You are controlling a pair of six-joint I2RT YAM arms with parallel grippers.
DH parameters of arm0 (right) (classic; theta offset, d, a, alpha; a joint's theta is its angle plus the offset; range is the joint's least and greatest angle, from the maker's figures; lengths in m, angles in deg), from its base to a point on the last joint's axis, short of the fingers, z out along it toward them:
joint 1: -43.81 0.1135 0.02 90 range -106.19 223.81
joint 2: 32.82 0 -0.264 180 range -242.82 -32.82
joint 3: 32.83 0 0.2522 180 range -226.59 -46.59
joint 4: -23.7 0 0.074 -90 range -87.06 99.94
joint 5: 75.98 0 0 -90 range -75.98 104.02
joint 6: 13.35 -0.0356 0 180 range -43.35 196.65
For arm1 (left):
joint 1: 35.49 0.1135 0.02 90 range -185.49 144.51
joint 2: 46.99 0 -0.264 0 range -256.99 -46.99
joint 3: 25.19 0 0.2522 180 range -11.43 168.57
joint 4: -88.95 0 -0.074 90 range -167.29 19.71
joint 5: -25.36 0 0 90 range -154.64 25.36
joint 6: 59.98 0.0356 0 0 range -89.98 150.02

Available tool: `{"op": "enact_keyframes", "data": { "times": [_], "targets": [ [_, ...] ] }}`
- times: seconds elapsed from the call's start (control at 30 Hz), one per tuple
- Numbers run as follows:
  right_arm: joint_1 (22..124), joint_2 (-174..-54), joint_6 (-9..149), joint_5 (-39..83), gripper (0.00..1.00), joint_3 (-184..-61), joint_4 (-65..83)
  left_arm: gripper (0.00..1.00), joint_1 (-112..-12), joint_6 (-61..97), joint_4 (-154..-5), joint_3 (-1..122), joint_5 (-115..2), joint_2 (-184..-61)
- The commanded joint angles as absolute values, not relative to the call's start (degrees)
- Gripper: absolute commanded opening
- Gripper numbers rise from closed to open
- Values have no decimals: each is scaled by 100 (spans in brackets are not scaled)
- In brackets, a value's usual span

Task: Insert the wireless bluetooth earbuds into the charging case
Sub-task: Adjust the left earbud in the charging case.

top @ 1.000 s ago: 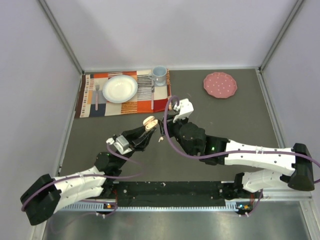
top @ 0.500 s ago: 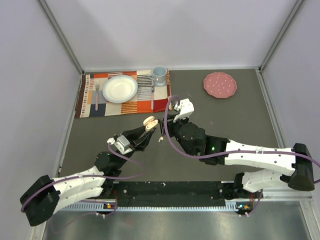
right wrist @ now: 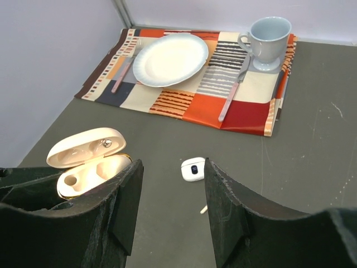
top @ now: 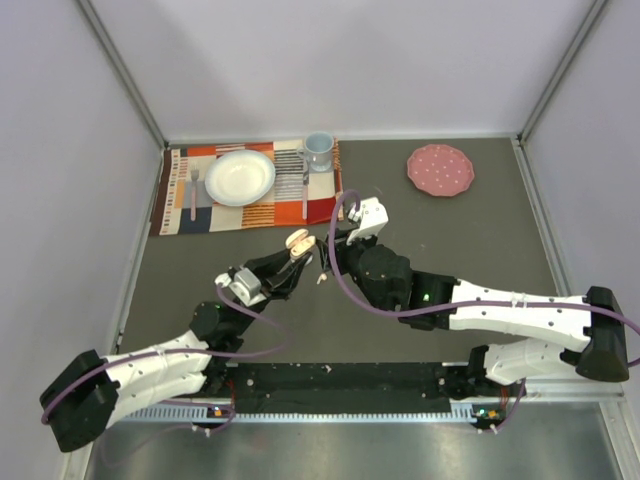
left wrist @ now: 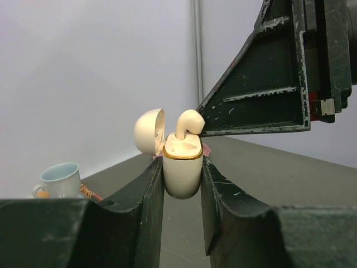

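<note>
One earbud [left wrist: 188,119] standing in the held charging case [left wrist: 182,174]
The left gripper [left wrist: 182,163] pinches the open charging case above the counter [right wrist: 312,156]. The earbud pokes up just beside the right gripper [right wrist: 173,167], whose fingers are spread and empty.

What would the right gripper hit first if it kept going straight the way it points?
Probably the open charging case held by the left gripper; depth is unclear.
</note>
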State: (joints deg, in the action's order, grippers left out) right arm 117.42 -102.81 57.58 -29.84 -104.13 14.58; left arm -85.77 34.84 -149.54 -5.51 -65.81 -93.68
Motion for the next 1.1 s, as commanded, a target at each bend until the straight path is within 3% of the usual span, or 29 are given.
{"op": "enact_keyframes", "data": {
  "times": [0.0, 1.07],
  "targets": [
    [11782, -10260, 5863, -3018, 49, -10688, 1679, 0, -8585, 3617, -14700, -281, -6490, -9419],
    [11808, -10330, 5810, -2790, 48, -10768, 1618, 0, -8585, 3688, -14629, -264, -6323, -9577]
  ]
}}
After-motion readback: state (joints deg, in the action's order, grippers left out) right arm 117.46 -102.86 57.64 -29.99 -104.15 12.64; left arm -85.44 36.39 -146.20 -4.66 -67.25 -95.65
